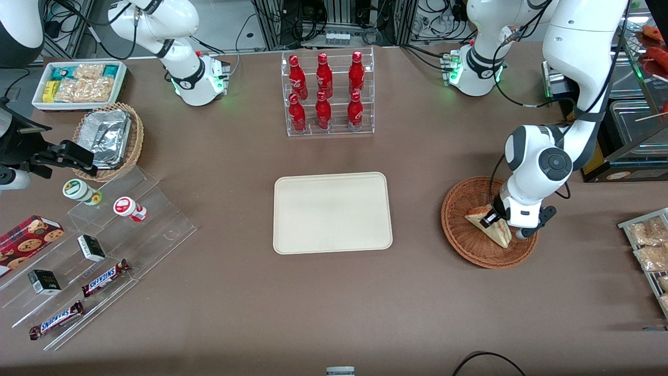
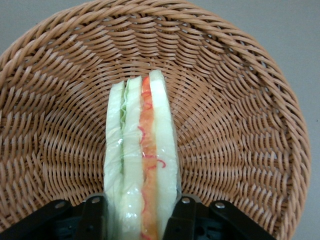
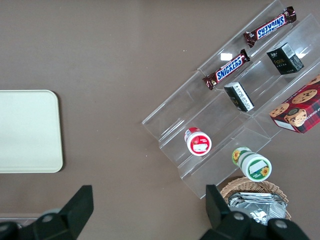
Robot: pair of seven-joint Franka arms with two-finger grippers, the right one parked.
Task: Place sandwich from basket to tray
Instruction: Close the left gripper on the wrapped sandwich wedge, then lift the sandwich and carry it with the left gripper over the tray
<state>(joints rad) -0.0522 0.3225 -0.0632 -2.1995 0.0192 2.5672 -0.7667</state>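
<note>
The sandwich (image 1: 502,234), a wedge of white bread with red and green filling in clear wrap, lies in the reddish-brown wicker basket (image 1: 459,237) toward the working arm's end of the table. My left gripper (image 1: 489,219) is down in the basket, with one black finger against each side of the sandwich. In the left wrist view the sandwich (image 2: 140,150) stands on edge between the fingers (image 2: 95,205) of the gripper (image 2: 139,202), over the basket's woven floor (image 2: 230,110). The cream-white tray (image 1: 332,212) lies empty at mid-table and also shows in the right wrist view (image 3: 27,130).
A clear rack of red bottles (image 1: 327,94) stands farther from the front camera than the tray. Clear stepped shelves with snack bars and cups (image 1: 99,245), a tan basket of foil trays (image 1: 107,138) and a white snack box (image 1: 78,83) sit toward the parked arm's end. A rack of packets (image 1: 649,245) lies near the basket.
</note>
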